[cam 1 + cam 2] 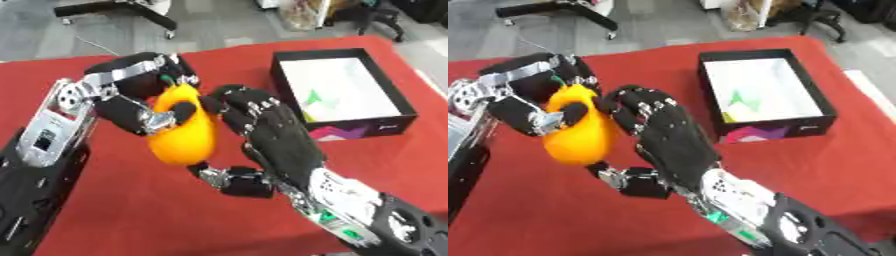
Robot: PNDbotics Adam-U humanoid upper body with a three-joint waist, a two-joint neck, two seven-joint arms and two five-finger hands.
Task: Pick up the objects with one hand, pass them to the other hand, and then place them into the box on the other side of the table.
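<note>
- The right hand (271,135) is reaching in from the lower right, its back turned to the camera, with its fingers (241,102) curling against the right side of the orange object (184,137) and its thumb (229,179) sitting just under the object's bottom end.
- The orange object, a smooth elongated yellow-orange shape that may be a toy fruit, is hanging between the two hands above the red tablecloth (131,210), not touching it.
- The left hand (140,100) is coming in from the left and is gripping the object from the other side: its fingers (175,67) are wrapping over the top while its thumb (171,116) is pressing across the front.
- A small green mark is showing at the object's top end, just under the left hand's fingers; what it is cannot be made out.
- Beyond the right hand, on the far right of the cloth and well apart from both hands, the black box (710,92) is sitting open, showing a white floor with a green and yellow print.
</note>
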